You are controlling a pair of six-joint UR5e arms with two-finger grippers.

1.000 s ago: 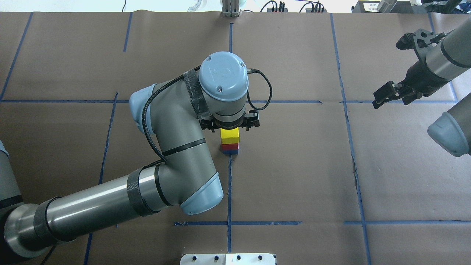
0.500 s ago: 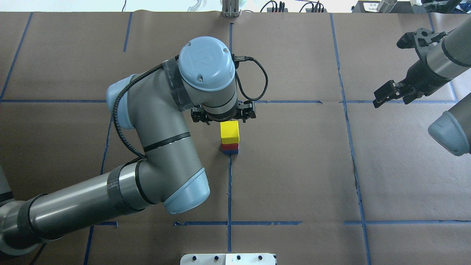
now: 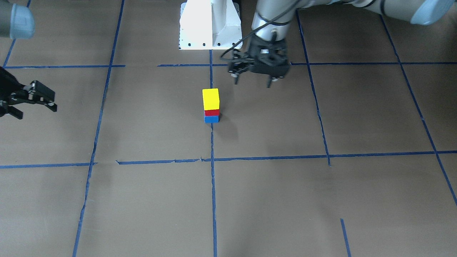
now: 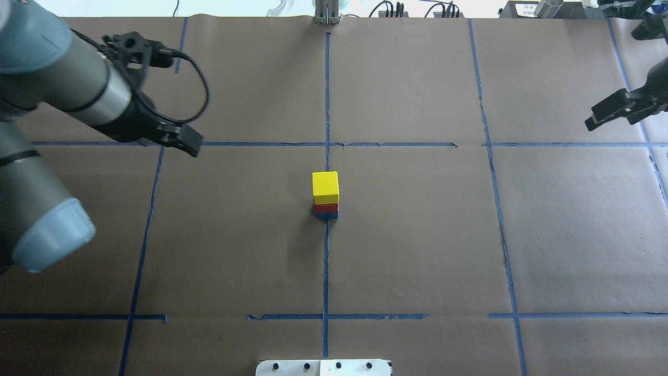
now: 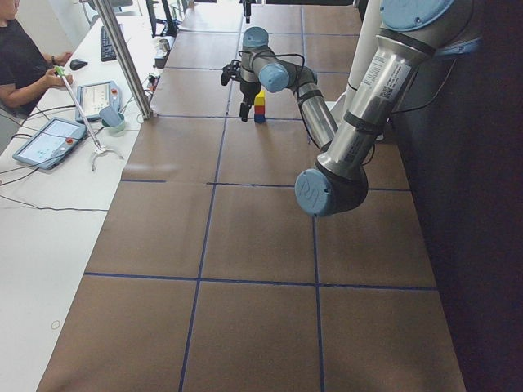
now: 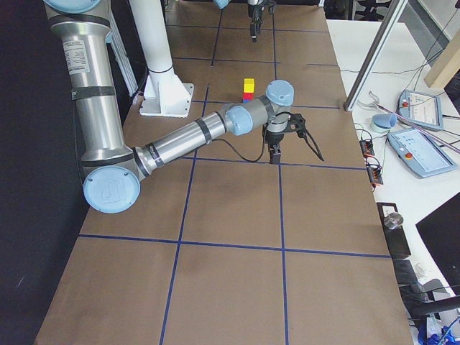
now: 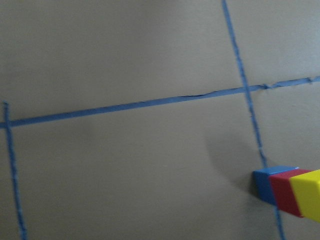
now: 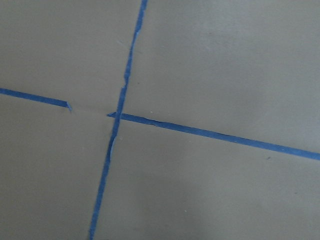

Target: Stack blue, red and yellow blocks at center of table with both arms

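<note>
A yellow block stands on a red block, which stands on a blue block, at the table's centre; the stack is upright and free. It also shows in the front-facing view and at the lower right of the left wrist view. My left gripper is far to the back left of the stack in the overhead view. In the front-facing view the left gripper has its fingers apart and is empty. My right gripper is open and empty at the far right.
Blue tape lines divide the brown paper table cover into squares. The white robot base plate sits at the near edge. A side table with tablets and a seated operator lies beyond the table's far side.
My left arm has left the yellow block on the stack and swung away to the back left. My right gripper has drawn further right. The stack has not moved.
</note>
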